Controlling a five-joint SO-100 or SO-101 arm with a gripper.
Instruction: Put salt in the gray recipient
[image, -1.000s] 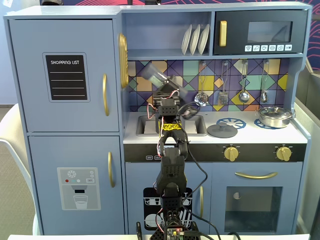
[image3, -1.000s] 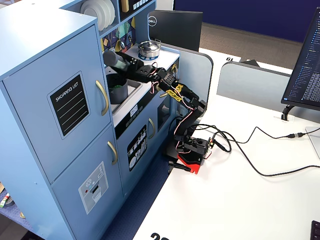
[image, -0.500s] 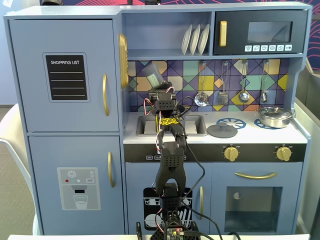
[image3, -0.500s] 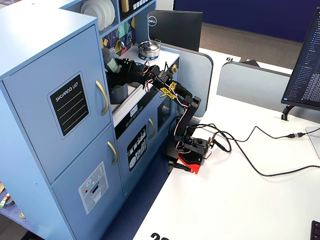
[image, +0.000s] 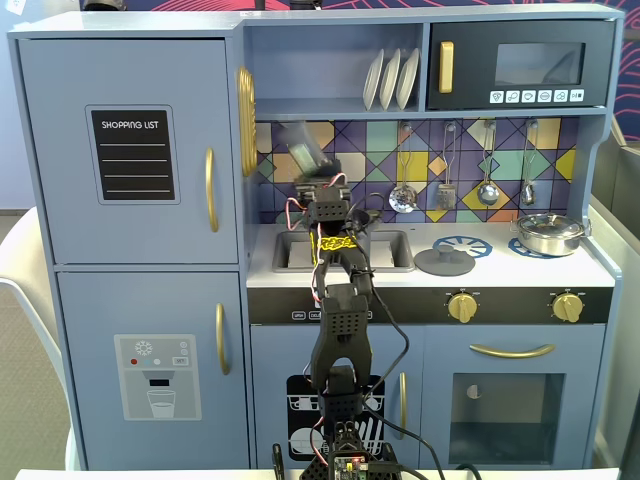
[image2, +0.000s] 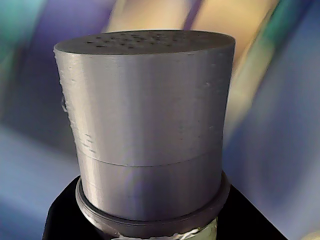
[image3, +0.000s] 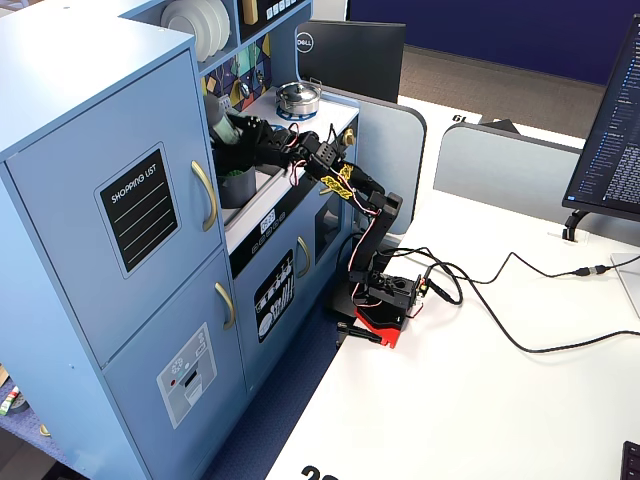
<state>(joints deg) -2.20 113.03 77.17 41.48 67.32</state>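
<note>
the claw (image: 312, 172) is clamped around the lower part of the salt shaker (image: 303, 153), which sticks up out of it, tilted toward the left of a fixed view, in front of the coloured backsplash (image: 500, 135) and above the sink (image: 290, 250) of the toy kitchen. in the wrist view the salt shaker (image2: 145, 125) fills the frame, its flat perforated top uppermost and its base sunk into the dark claw. in the other fixed view the shaker (image3: 214, 112) is held over the gray pot (image3: 237, 186), which sits in the sink beside the fridge door (image3: 120, 190). the arm's base stands on the white table (image3: 480, 400).
</note>
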